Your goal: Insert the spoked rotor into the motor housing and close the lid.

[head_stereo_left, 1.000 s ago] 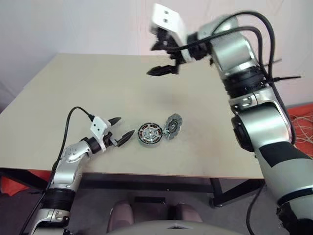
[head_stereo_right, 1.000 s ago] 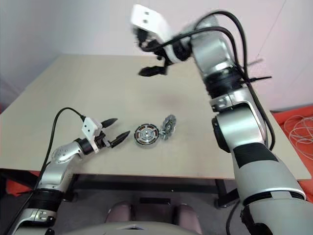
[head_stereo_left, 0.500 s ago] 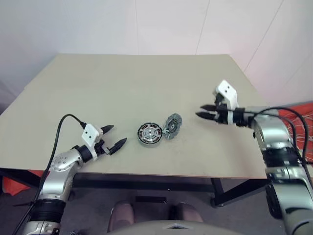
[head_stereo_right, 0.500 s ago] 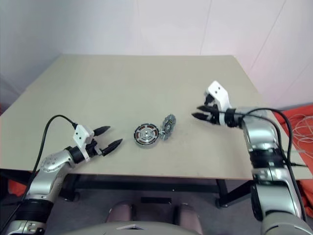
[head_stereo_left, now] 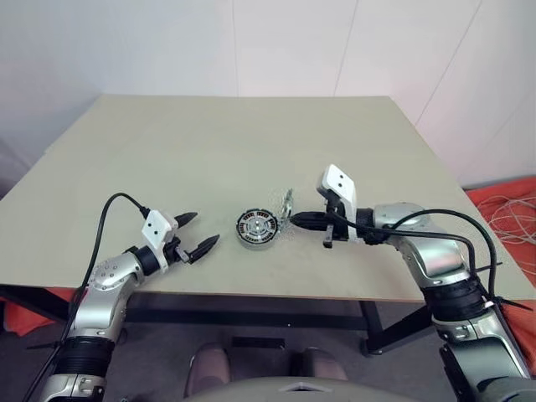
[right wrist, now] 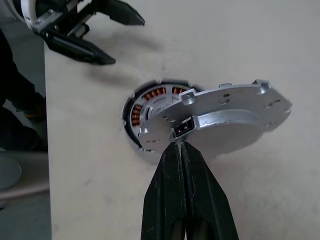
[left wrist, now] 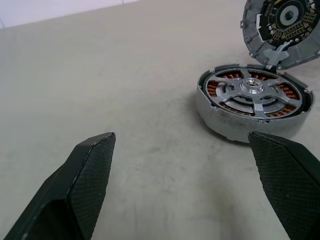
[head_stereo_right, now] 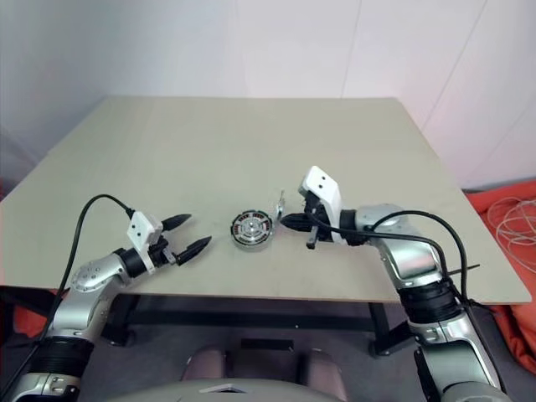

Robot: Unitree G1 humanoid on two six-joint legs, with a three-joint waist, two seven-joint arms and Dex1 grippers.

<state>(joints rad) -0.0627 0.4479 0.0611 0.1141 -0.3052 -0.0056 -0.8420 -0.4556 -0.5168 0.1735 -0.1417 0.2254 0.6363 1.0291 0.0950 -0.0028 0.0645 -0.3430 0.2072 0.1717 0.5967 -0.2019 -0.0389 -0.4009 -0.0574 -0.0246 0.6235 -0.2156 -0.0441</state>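
The motor housing [head_stereo_left: 256,229] lies flat on the table, showing copper windings. The spoked rotor [left wrist: 252,92] sits inside it, its silver spokes over the windings. The lid [head_stereo_left: 287,205] stands tilted on edge at the housing's right side, its dark face with the white centre [left wrist: 282,27] turned toward the housing and its silver face [right wrist: 220,117] turned toward my right gripper. My right gripper [head_stereo_left: 295,219] is shut, its tips [right wrist: 179,144] against the lid's lower edge by a small connector. My left gripper [head_stereo_left: 199,230] is open, a short way left of the housing, holding nothing.
The beige table [head_stereo_left: 209,142] stretches bare behind the parts. Its front edge [head_stereo_left: 251,295] runs just below both grippers. A black cable [head_stereo_left: 113,209] loops above the left arm. A red thing with pale cords [head_stereo_left: 511,209] lies on the floor to the right.
My right arm came down from high over the table to the lid, and its fingers shut. The lid now stands more upright. The left gripper drew back a little from the housing.
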